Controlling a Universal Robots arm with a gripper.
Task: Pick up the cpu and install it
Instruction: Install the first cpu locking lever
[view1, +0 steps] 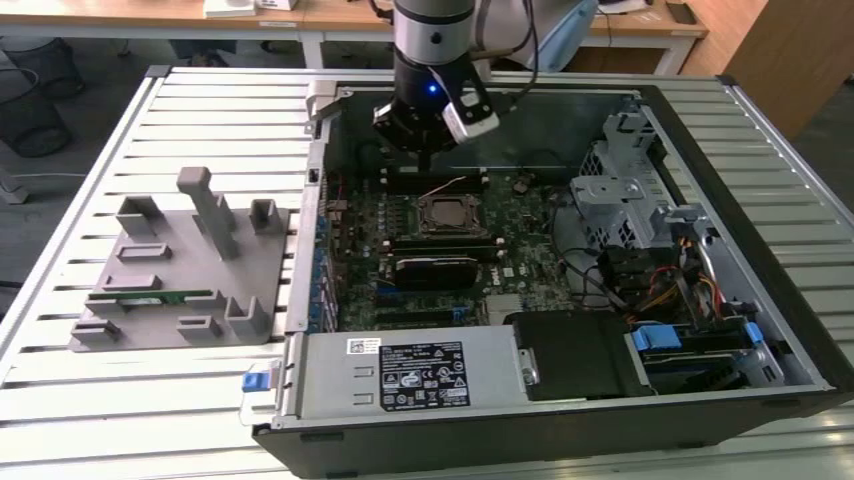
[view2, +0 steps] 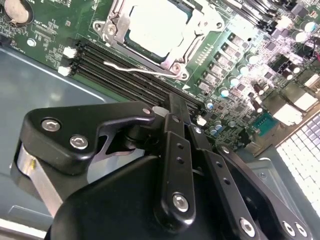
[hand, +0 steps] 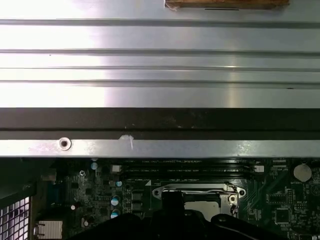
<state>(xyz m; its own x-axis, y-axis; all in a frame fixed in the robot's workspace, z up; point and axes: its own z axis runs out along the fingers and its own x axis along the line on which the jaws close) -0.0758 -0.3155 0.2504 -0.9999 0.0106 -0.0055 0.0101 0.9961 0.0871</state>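
End effector (view1: 424, 152) hovers above motherboard (view1: 441, 250) inside open case (view1: 561, 400); fingers look closed, holding nothing visible. Cpu (view2: 159, 25) seated in socket (view1: 449, 213).

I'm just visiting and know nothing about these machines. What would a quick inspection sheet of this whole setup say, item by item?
Surface: slatted metal table carrying an open computer case.
Job's things: cpu sits in the socket on the motherboard, metal frame around it.
Clutter: grey parts holder at the exterior view's left, with a green memory stick lying in it.
Gripper: gripper hangs inside the case above the board, beside the socket; it holds nothing that I can see.
Cables: coloured wire bundle near the drive bays.
Surroundings: desks behind the table, a wire basket on the floor.
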